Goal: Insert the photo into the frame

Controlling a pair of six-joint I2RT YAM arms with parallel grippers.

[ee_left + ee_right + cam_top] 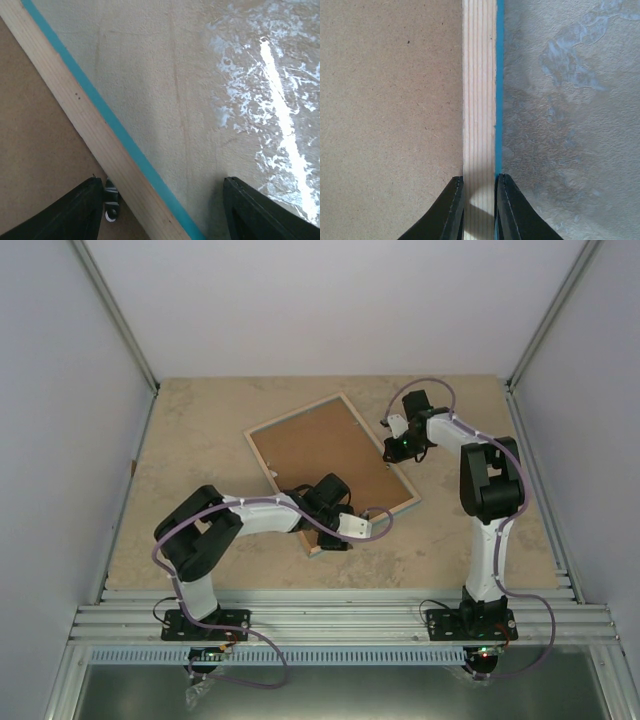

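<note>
Right jaws: closed on the light wood rail of the frame (pixel 479 100), one finger on each side of it, with the blue edge on the outer side.
Left jaws: wide open, straddling another rail of the frame and gripping nothing that I can see.
Metal tab (pixel 111 200): small, on the brown backing board (pixel 390 100), just beside the inner left finger and close to the rail.
Frame: lies face down and skewed on the table (pixel 570 125), with the backing board filling its back.
Photo: I find it in none of the views.
Progress: with the board seated, I judge the photo is either already under it or not here at all, and I cannot tell which. If it is under, fastening the tabs is probably what is left.
Hidden: the left arm covers the frame's near corner from above, and each wrist view shows only a strip of rail.
</note>
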